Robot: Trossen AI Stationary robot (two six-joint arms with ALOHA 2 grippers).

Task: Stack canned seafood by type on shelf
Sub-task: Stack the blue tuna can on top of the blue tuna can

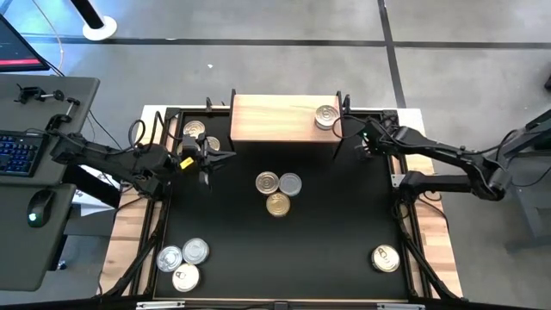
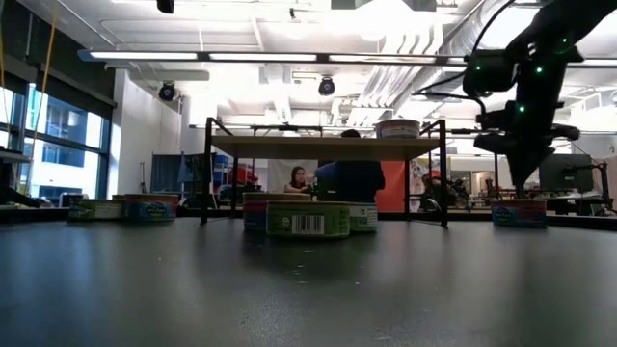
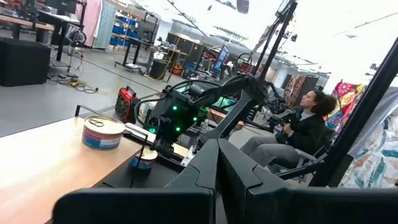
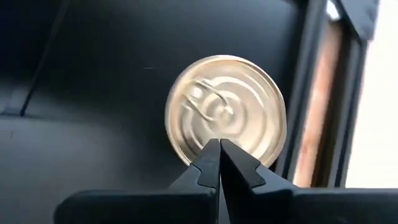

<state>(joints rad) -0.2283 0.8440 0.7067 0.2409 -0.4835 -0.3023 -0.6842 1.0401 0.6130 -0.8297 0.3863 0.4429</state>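
Observation:
The shelf [image 1: 275, 120] stands at the table's far middle with one silver-topped tin [image 1: 325, 116] on its right end. Three tins [image 1: 277, 191] sit on the table in front of it, two [image 1: 200, 134] at its left, three [image 1: 184, 262] near left and one [image 1: 385, 257] near right. Another tin [image 4: 225, 112] stands on the table right of the shelf, under my right gripper [image 4: 219, 144], which is shut and points steeply down at its lid. My left gripper [image 3: 217, 152] is shut, level at shelf-top height, left of the shelf. My right gripper comes from above with its shut fingertips [image 4: 211, 152] over the near part of the tin's lid [image 4: 205, 134]. The tin [image 3: 143, 160] stands flat on the table. Whether the tips touch the lid, I cannot tell.
The table's raised right rail [image 4: 323, 118] runs close beside the tin under my right gripper. The shelf's dark legs [image 2: 443, 173] stand just left of it. Beyond the table a person [image 3: 298, 130] sits at a desk. A desk with keyboard [image 1: 17, 151] stands at the left.

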